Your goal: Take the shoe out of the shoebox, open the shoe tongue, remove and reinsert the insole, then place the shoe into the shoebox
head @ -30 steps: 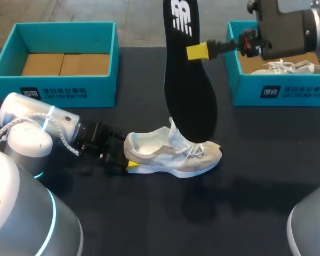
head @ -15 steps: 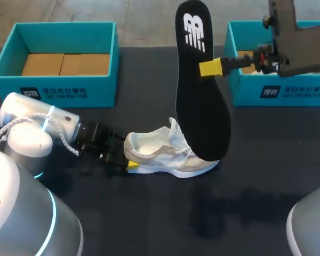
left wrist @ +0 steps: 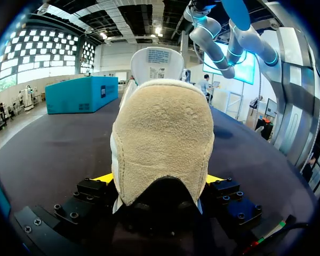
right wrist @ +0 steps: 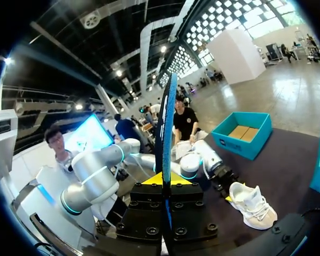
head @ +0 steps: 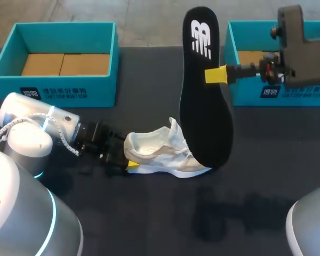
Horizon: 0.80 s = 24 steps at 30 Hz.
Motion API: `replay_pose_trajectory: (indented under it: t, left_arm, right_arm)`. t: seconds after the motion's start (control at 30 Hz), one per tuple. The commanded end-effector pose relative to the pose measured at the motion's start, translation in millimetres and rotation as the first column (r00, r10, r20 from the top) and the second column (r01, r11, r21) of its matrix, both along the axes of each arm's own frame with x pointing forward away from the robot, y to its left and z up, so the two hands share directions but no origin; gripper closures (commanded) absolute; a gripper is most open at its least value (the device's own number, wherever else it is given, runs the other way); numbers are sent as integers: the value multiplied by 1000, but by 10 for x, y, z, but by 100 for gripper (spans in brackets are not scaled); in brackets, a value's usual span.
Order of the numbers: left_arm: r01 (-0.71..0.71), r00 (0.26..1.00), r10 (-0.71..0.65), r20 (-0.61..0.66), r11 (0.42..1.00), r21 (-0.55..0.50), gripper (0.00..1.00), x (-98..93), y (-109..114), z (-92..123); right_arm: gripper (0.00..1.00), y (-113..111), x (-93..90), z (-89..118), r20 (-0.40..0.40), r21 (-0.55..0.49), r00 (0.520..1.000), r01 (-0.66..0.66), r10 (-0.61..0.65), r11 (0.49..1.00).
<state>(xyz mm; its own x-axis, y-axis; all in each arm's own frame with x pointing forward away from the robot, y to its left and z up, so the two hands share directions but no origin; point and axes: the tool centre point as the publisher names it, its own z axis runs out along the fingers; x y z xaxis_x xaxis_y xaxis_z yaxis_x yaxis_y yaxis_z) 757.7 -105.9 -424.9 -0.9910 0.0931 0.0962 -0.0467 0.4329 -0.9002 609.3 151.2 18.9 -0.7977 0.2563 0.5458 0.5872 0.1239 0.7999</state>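
Black insole (head: 205, 106), with a white logo at its upper end, held upright above the table (head: 165, 213) and pinched edge-on between the yellow tips of the right gripper (head: 216, 74). Beige-and-white shoe (head: 160, 154) resting on the table between the left shoebox (head: 64, 90) and the right shoebox (head: 288, 92), both teal with black print on the front wall. Left gripper (head: 127, 156) clamped on the shoe's heel from both sides. Raised tongue (left wrist: 159, 56) with a small printed label.
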Motion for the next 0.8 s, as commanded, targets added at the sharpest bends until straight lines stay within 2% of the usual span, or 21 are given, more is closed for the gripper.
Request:
replay_pose_trajectory:
  t: [0.03,0.57,0.67,0.7,0.73,0.77,0.8]
  left_arm:
    - [0,1000,0,0,1000,1,100,-2,6,-17]
    - [0,1000,0,0,1000,1,100,-2,6,-17]
    - [0,1000,0,3,1000,13,100,-19,20,39]
    - [3,1000,-3,7,1000,28,78,-23,27,49]
    - [-1,1000,1,7,999,38,61,-28,32,60]
    - [-4,1000,4,5,999,45,25,-30,41,72]
    - [-5,1000,5,6,999,50,0,-30,50,84]
  right_arm:
    - [100,17,-1,-10,0,0,1000,2,-2,1000]
    - [100,17,-1,-10,0,0,1000,2,-2,1000]
    - [100,17,-1,-10,0,0,1000,2,-2,1000]
    - [100,17,-1,-10,0,0,1000,2,-2,1000]
    - [100,17,-1,-10,0,0,1000,2,-2,1000]
    - [100,17,-1,-10,0,0,1000,2,-2,1000]
    - [100,17,-1,-10,0,0,1000,2,-2,1000]
